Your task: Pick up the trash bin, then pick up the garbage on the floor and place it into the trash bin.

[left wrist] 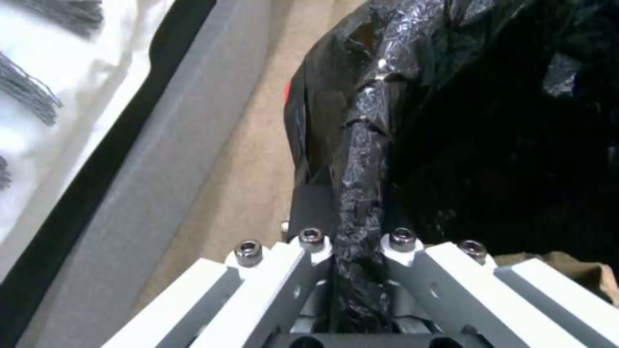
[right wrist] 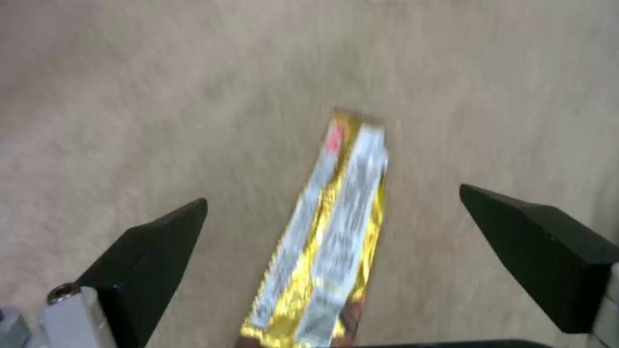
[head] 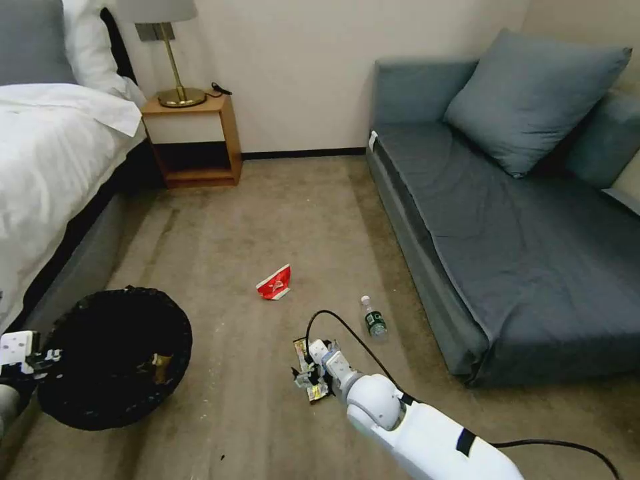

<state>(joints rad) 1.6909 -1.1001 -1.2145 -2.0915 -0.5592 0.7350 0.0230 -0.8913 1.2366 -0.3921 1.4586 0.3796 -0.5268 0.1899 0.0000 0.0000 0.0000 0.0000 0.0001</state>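
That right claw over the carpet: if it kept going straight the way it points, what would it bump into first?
Most likely the yellow-silver snack wrapper, lying on the carpet between the open fingers of the right claw. How far above it the claw is, I can't tell.

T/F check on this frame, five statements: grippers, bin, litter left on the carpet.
1. The left gripper is clamped on the rim of the round trash bin with the black bag liner. True.
2. The right gripper is shut on the long yellow-silver snack wrapper. False: open, straddling it.
3. The red-and-white paper carton lies in the bin. False: on the carpet.
4. The small clear bottle with a green label lies near the grey sofa. True.
5. The bottle stands upright. False: it lies flat.
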